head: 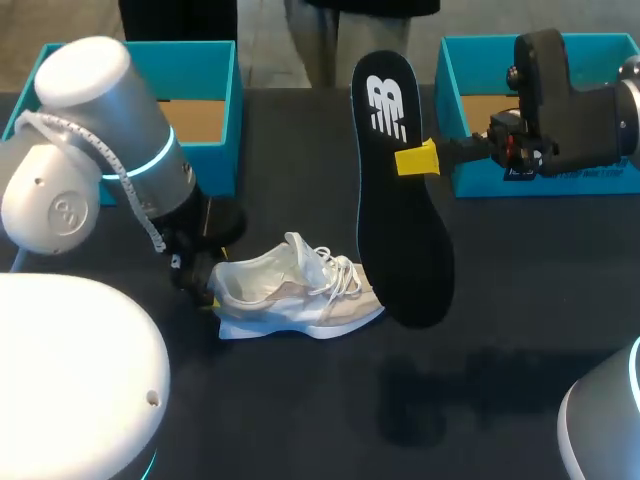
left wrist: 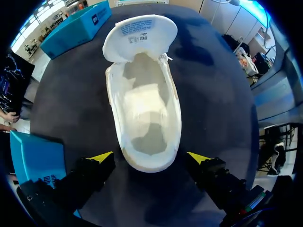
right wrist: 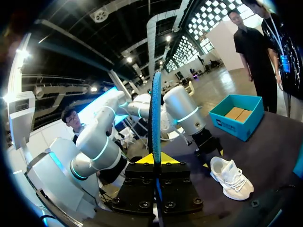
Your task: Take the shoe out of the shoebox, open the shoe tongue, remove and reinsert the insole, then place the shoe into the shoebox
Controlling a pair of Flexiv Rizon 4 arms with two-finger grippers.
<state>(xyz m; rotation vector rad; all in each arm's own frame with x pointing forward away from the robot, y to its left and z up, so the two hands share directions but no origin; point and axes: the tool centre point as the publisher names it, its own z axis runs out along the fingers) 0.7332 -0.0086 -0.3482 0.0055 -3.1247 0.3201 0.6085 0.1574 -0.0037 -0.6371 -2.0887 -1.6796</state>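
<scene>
Grips black insole in right end effector, centre-right of head view, yellow tips pinched narrow on the insole's edge near its logo end. Holds it upright, clear of the dark desk, logo end up. Toe end down, overlapping the toe of the white sneaker in the frame; cannot tell if touching.

Shows insole edge-on in right wrist view, a thin blade rising from right end effector, both fingers pressed on it from two sides. Catches sneaker beyond on the desk, left arm coming down at its heel, teal left shoebox further back.

Finds sneaker lower centre-left in head view, on its sole, toe toward frame right, laces loose. Left end effector at the heel there, mostly hidden under the arm.

Confirms in left wrist view: left end effector spread wide, one yellow fingertip each side of the heel, small gaps, not clamping. Looks straight down into sneaker, pale inner floor showing. Tongue folded forward off the opening, label side up.

Left shoebox upper left, right shoebox upper right in head view, both open, brown cardboard inside. Sneaker on the desk, well apart from both.
</scene>
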